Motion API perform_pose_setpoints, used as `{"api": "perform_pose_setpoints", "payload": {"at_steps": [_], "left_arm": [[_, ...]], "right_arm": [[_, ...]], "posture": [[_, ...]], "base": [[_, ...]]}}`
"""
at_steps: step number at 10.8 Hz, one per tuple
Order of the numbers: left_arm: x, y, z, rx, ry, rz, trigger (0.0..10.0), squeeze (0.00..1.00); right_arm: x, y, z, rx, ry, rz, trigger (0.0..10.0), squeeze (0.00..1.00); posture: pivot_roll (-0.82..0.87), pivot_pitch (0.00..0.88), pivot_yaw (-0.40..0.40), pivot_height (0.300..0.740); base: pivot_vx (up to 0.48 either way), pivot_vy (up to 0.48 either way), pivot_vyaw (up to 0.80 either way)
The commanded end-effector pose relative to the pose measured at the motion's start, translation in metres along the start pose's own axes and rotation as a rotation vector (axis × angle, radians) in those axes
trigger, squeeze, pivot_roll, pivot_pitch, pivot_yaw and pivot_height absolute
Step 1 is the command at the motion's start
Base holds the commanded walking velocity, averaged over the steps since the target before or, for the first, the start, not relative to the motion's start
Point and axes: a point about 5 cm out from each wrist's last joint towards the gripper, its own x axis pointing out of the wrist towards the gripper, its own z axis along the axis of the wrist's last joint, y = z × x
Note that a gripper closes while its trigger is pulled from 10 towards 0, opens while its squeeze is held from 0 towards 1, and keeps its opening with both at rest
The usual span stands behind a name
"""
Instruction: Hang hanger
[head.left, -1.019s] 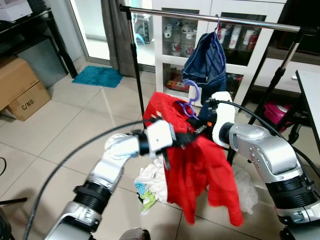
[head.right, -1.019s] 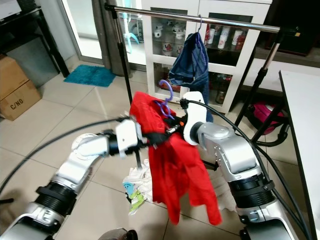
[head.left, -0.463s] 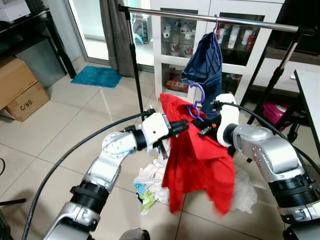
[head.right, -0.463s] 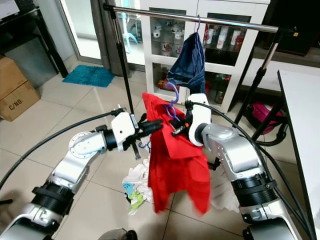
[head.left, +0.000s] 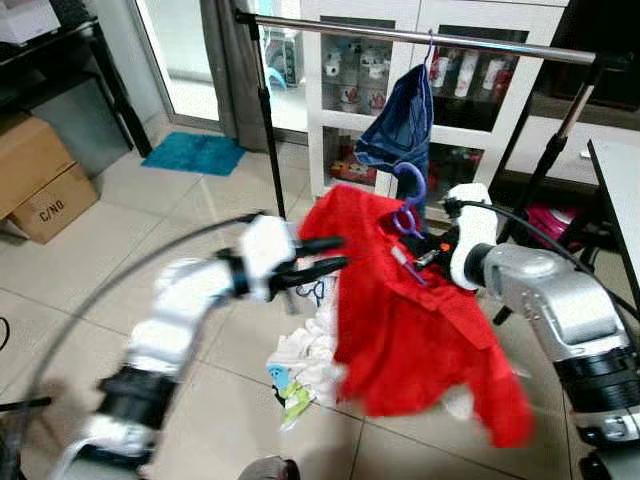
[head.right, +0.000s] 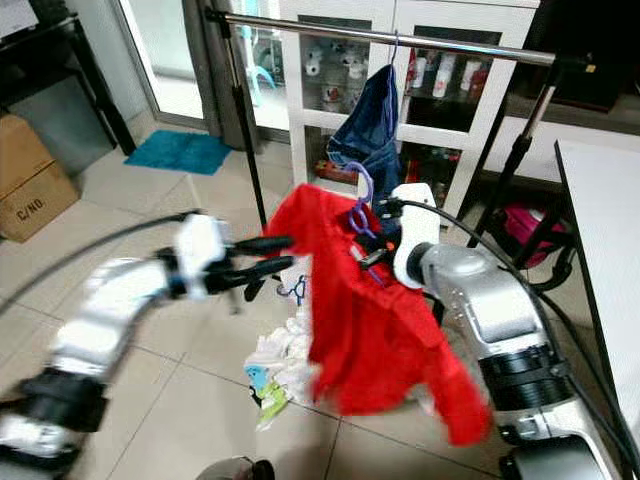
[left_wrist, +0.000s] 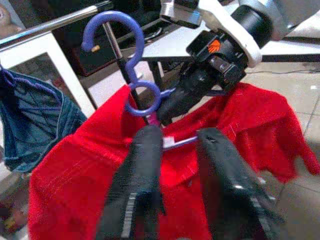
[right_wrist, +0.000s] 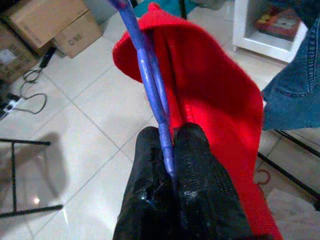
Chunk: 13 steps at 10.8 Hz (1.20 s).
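Observation:
A red garment (head.left: 400, 320) hangs on a purple hanger (head.left: 410, 195), held up in front of me below the clothes rail (head.left: 430, 38). My right gripper (right_wrist: 167, 137) is shut on the hanger's bar, just right of its hook (left_wrist: 112, 37). My left gripper (head.left: 340, 252) is open, with both fingers (left_wrist: 145, 165) pointing at the garment's left edge and nothing between them. A blue denim piece (head.left: 405, 130) hangs from the rail on its own hanger, right behind the purple hook.
A heap of clothes (head.left: 305, 360) lies on the tiled floor under the garment. The rack's upright post (head.left: 268, 130) stands at the left, with a white glass cabinet (head.left: 350, 90) behind. Cardboard boxes (head.left: 40, 170) sit far left. A table edge (head.left: 620, 180) is at the right.
My left gripper has let go of the red garment and drawn back to the left. The right arm has carried the hanger slightly right, and the garment swings out.

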Motion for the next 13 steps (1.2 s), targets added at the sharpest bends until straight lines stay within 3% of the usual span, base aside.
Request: {"api": "perform_pose_setpoints", "payload": {"at_steps": [1, 3, 4, 5, 6, 7, 9, 11, 12, 13], "left_arm": [[-0.015, 0.011, 0.010, 0.012, -0.021, 0.032, 10.0, 1.00], [-0.067, 0.043, 0.020, 0.059, 0.064, 0.140, 10.0, 1.00], [-0.098, 0.059, 0.021, 0.099, 0.152, 0.202, 10.0, 1.00], [-0.118, 0.068, 0.022, 0.085, 0.207, 0.224, 10.0, 1.00], [-0.132, 0.072, 0.020, 0.055, 0.254, 0.210, 10.0, 0.60], [-0.136, 0.072, 0.019, 0.057, 0.286, 0.185, 10.0, 0.00], [-0.136, 0.073, 0.014, 0.026, 0.280, 0.145, 10.0, 0.00], [-0.127, 0.065, 0.004, -0.035, 0.274, 0.056, 10.0, 0.00], [-0.122, 0.062, 0.005, -0.085, 0.242, 0.003, 1.3, 0.00], [-0.121, 0.060, 0.004, -0.118, 0.230, -0.018, 0.0, 0.00]], "right_arm": [[-0.008, -0.002, 0.012, -0.034, -0.072, 0.018, 10.0, 0.00], [-0.029, -0.007, 0.017, -0.077, -0.111, 0.116, 10.0, 0.00], [-0.043, -0.009, 0.019, -0.135, -0.129, 0.202, 10.0, 0.00], [-0.054, -0.006, 0.023, -0.180, -0.155, 0.296, 10.0, 0.00], [-0.067, 0.000, 0.028, -0.241, -0.186, 0.413, 10.0, 0.00], [-0.074, 0.003, 0.031, -0.272, -0.198, 0.480, 10.0, 0.00], [-0.083, 0.007, 0.032, -0.318, -0.196, 0.563, 10.0, 0.00], [-0.090, 0.012, 0.033, -0.343, -0.204, 0.626, 10.0, 0.00], [-0.091, 0.011, 0.033, -0.344, -0.201, 0.625, 10.0, 0.00], [-0.092, 0.010, 0.032, -0.345, -0.200, 0.625, 10.0, 0.00]], "posture": [[-0.05, 0.000, 0.076, 0.740], [-0.05, 0.000, 0.066, 0.740], [-0.04, 0.000, 0.054, 0.740], [-0.03, 0.000, 0.047, 0.740], [-0.03, 0.000, 0.046, 0.740], [-0.03, 0.000, 0.046, 0.740], [-0.03, 0.000, 0.046, 0.740], [-0.04, 0.000, 0.050, 0.740], [-0.05, 0.000, 0.055, 0.740], [-0.05, 0.000, 0.055, 0.740]], "base": [[0.000, 0.000, 0.00], [0.000, 0.000, 0.00], [0.000, 0.000, 0.00], [0.000, 0.000, 0.00], [0.000, 0.000, 0.00], [0.000, 0.000, 0.00], [0.000, 0.000, 0.00], [0.000, 0.000, 0.00], [0.000, 0.000, 0.00], [0.000, 0.000, 0.00]]}}
